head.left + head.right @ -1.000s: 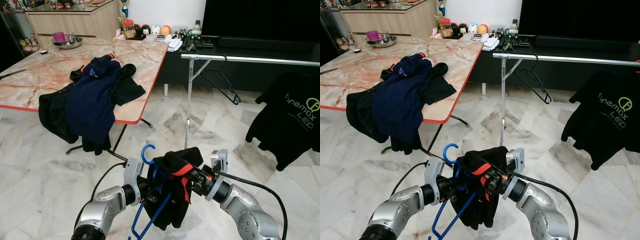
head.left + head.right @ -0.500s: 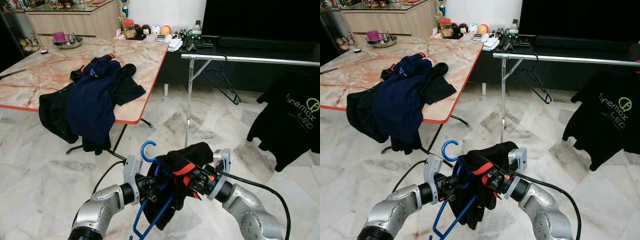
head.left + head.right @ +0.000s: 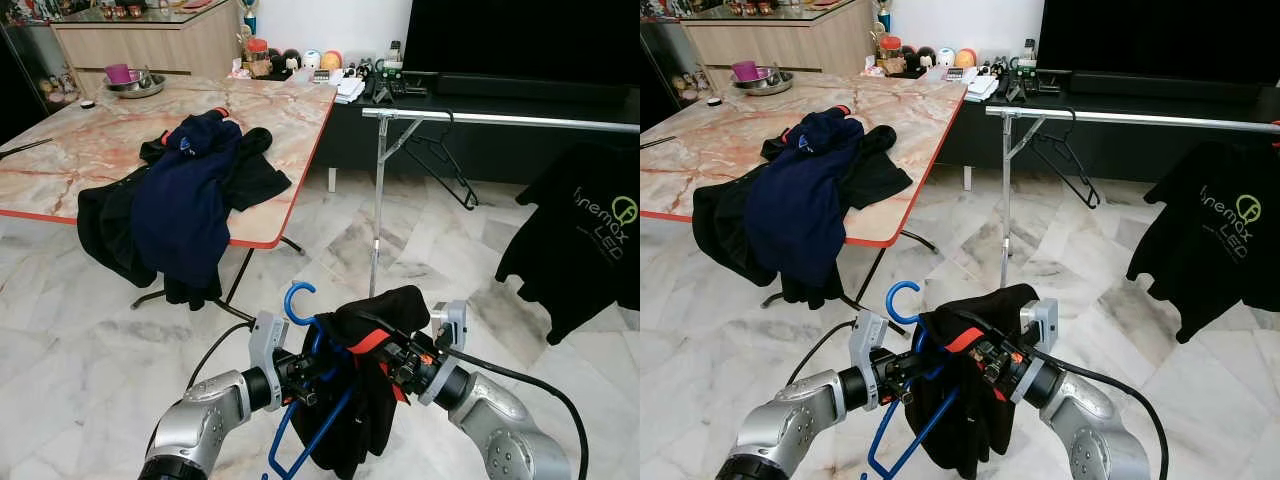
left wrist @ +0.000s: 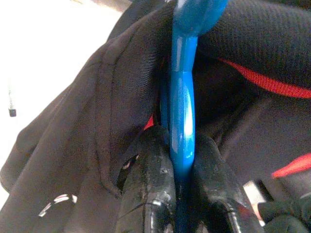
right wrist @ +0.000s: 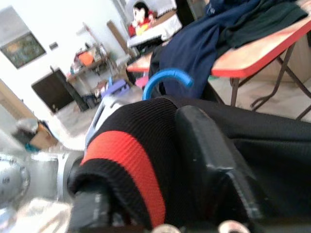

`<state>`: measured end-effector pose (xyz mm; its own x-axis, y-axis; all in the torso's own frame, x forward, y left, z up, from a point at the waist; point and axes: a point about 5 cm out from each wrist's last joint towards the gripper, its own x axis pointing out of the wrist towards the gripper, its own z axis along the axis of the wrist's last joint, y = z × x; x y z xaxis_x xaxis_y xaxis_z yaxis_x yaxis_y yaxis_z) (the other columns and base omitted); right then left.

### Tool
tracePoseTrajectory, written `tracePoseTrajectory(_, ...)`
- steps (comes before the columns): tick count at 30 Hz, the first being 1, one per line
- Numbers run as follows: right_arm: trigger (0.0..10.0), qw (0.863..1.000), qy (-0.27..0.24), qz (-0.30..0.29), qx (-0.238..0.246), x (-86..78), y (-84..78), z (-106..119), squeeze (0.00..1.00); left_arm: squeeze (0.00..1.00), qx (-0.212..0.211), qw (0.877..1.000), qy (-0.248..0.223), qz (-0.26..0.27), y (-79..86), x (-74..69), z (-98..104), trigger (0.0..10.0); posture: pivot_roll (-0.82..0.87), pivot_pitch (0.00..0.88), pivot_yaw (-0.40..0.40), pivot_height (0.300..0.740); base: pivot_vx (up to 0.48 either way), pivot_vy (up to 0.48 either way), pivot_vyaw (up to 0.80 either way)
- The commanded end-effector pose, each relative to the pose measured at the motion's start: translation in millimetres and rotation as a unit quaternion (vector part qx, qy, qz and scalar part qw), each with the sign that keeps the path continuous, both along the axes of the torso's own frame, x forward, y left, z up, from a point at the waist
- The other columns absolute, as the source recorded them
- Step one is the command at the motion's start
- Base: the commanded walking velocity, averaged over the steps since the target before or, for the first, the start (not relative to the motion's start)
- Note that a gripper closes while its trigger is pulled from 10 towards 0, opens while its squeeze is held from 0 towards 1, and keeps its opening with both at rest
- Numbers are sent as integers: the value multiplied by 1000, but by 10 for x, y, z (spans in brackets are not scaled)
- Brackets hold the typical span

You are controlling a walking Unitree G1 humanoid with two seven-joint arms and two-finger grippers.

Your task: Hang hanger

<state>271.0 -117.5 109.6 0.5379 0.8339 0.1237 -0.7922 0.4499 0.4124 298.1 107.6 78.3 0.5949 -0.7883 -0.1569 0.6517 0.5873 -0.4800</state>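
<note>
**A:** While both arms are up in front of the robot, where's the hanger?

**B:** Blue hanger (image 3: 300,400) is low in front of the torso, well short of the clothes rail (image 3: 500,119). Left gripper (image 4: 177,194) has its two fingers (image 4: 146,194) pinched tight on the hanger's blue stem, hook (image 3: 296,300) curling up above them.

**A:** Anything on it?

**B:** Black garment with red trim (image 3: 365,400) draped over the hanger and hanging down below the grippers. Right gripper (image 3: 395,352) is pressed in from the other side. In the right wrist view a black finger (image 5: 214,160) lies against the cloth next to a red band. Looks clamped on the garment's top fold, though the fabric hides the second finger.

**A:** And the rail?

**B:** Silver horizontal bar ahead and to the robot's right, on a thin upright post (image 3: 376,210). An empty black hanger (image 3: 440,165) hangs from it near the post end. Farther along the rail to the right, a black T-shirt with green print (image 3: 585,235) hangs down.

**A:** Left of the rail?

**B:** Marble-top table with a red edge (image 3: 80,150). Navy garment (image 3: 185,200) heaped on black clothes (image 3: 105,235), spilling over the near edge. Metal bowl and a purple cup (image 3: 118,73) at the far corner. Behind the rail, a dark low cabinet (image 3: 470,100) with small clutter on top.
</note>
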Motion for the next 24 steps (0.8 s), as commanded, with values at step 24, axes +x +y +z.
tracePoseTrajectory(24,10000,992,55,-74,-83,-192,-230,-308,1000,0,-29,999,-19,37,25,86,100,10000,57,66,-25,740,0,0,0)
